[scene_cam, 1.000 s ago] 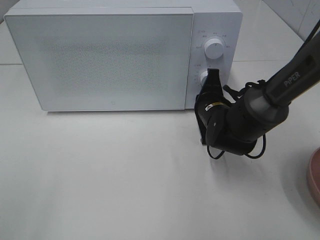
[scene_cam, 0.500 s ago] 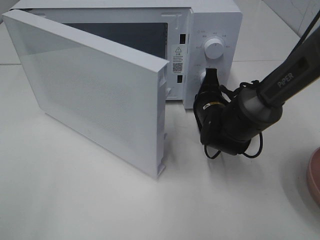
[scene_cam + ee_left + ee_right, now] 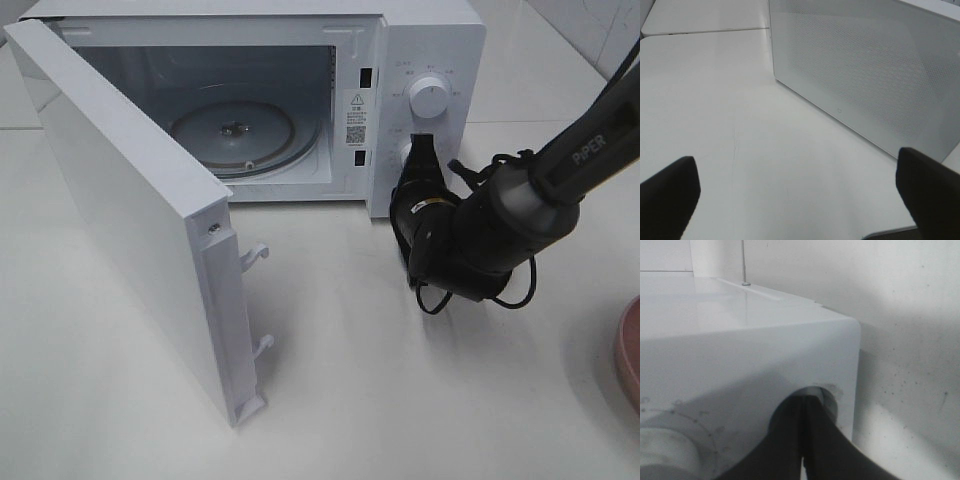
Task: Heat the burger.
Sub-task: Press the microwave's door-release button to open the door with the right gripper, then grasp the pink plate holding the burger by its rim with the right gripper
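- Exterior high view: the microwave (image 3: pixel 432 45) stands at 12 o'clock on the white table (image 3: pixel 420 400). Its door (image 3: pixel 130 240) is swung wide toward 7 o'clock.
- A second ago that door was shut flat. Half a second ago it stood about half open.
- With the door wide, the glass turntable (image 3: pixel 235 135) shows bare in the cavity. Two white latch hooks (image 3: pixel 256 254) stick out from the door's free edge.
- The right claw (image 3: pixel 421 148) is at 3 o'clock from the cavity, with its tips at the lower knob (image 3: pixel 406 153), just under the upper knob (image 3: pixel 428 100). It sits almost where it was a second ago.
- In the right wrist view its dark fingers are pressed together with no gap and nothing between them, tips against the round knob on the panel.
- The left claw (image 3: pixel 797 195) appears only in the left wrist view. Its fingers are spread wide and empty above bare table, with the door's outer face ahead of it.
- A pink plate (image 3: pixel 630 355) is cut off by the frame edge at 4 o'clock, as before.
- The burger shows in no view, so I cannot tell where it is.
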You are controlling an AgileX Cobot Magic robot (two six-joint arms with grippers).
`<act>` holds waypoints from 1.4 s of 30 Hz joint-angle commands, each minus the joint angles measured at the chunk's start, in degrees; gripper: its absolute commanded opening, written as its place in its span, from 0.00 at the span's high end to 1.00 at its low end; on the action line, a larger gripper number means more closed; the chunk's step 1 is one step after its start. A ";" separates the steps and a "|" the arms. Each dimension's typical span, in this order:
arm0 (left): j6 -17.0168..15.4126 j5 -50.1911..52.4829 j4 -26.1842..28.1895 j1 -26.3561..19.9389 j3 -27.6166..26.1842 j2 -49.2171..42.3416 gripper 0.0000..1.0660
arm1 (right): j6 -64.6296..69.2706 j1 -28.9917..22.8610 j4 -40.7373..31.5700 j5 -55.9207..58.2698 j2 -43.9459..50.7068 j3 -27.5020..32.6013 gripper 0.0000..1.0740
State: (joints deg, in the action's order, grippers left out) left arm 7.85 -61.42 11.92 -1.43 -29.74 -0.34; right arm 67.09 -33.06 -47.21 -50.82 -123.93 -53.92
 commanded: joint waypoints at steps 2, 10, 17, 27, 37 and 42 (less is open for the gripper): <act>-0.06 0.17 0.17 0.17 0.11 -0.06 0.06 | -4.81 1.03 2.81 1.60 3.72 0.00 1.00; -0.06 0.17 0.17 0.17 0.11 -0.06 0.06 | -12.26 1.03 2.81 13.87 7.85 3.44 1.00; -0.06 0.17 0.17 0.17 0.11 -0.06 0.06 | -20.57 1.03 2.86 19.02 12.26 7.73 1.00; -0.06 0.17 0.17 0.17 0.11 -0.06 0.06 | -40.22 2.12 8.94 33.52 19.60 10.08 1.00; -0.06 0.17 0.17 0.17 0.11 -0.06 0.06 | -46.64 7.79 26.64 54.32 27.39 10.08 0.99; -0.06 0.17 0.17 0.17 0.11 -0.06 0.06 | -47.10 9.11 32.60 62.68 29.79 10.08 0.99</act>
State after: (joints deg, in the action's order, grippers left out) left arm 7.85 -61.42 11.92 -1.43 -29.74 -0.34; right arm 20.68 -24.35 -16.44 9.63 -94.94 -43.95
